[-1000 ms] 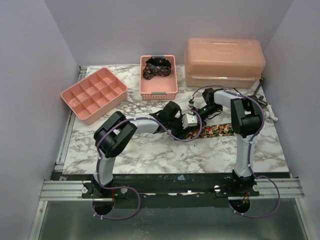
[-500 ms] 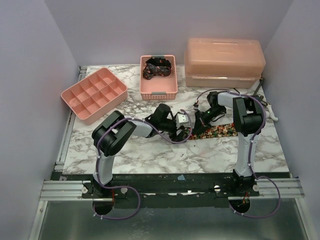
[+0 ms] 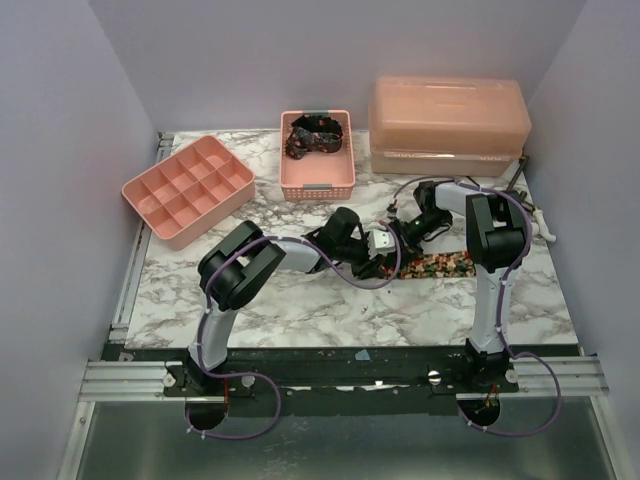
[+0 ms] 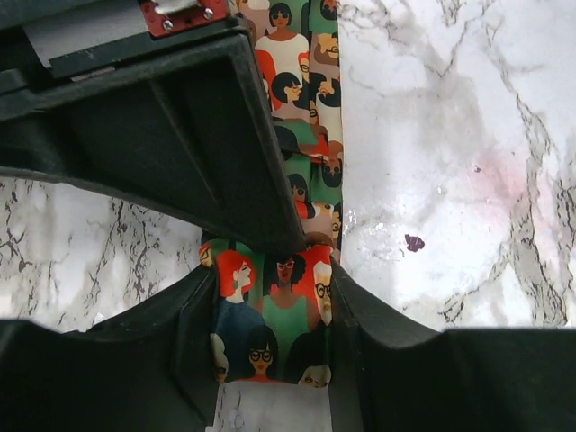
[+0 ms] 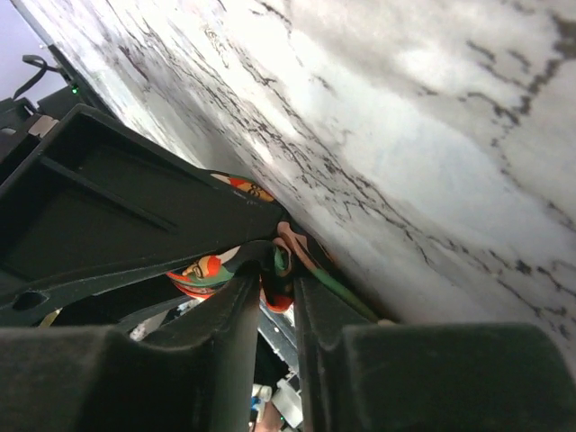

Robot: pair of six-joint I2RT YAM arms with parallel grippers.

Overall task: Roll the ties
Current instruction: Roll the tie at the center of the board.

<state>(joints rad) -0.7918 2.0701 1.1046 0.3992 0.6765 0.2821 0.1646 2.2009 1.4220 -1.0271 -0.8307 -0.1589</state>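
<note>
A tie (image 3: 445, 264) printed with faces in red, orange and green lies flat on the marble table, running right from the two grippers. My left gripper (image 3: 378, 262) is at its left end. In the left wrist view the folded end of the tie (image 4: 270, 333) sits between the left gripper (image 4: 270, 279), its fingers pressed against both edges. My right gripper (image 3: 398, 240) meets it from behind. The right gripper (image 5: 279, 274) stands a narrow gap apart with a fold of the tie (image 5: 202, 270) pinched at its tips. A darker tie (image 3: 315, 133) lies bundled in the basket.
The pink basket (image 3: 318, 172) stands at the back centre. A pink divided tray (image 3: 185, 188) is at the back left and a pink lidded box (image 3: 448, 125) at the back right. Purple walls close in both sides.
The left gripper drew back to the left, then returned right onto the tie's end; its jaws spread wide and closed again. The right jaws eased slightly apart.
</note>
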